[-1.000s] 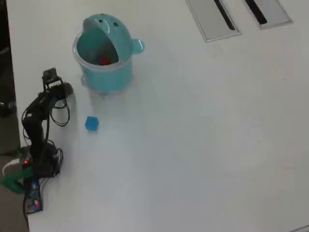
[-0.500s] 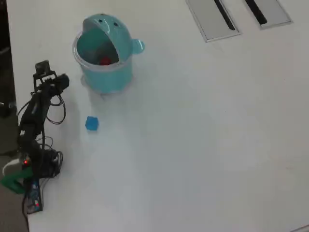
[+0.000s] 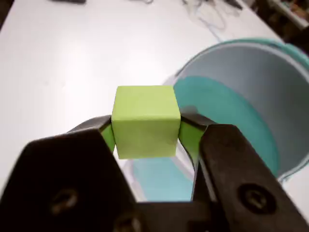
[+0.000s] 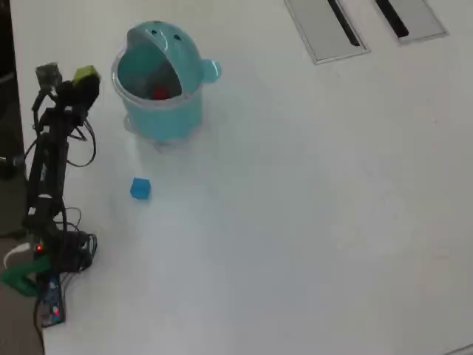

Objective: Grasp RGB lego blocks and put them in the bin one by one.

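Fingers [image 3: 146,133] clamped on the yellow-green block [image 3: 146,121], one black finger pressing each side face; the block sits square between them, clear of the table [image 4: 310,207]. In the overhead view the held block [image 4: 86,74] is raised just left of the bin [image 4: 159,111], not over its opening. Bin lid is tipped open; the red block [image 4: 160,93] lies inside. The blue block [image 4: 140,188] rests on the table below the bin in that view, well apart from the arm [image 4: 46,170].
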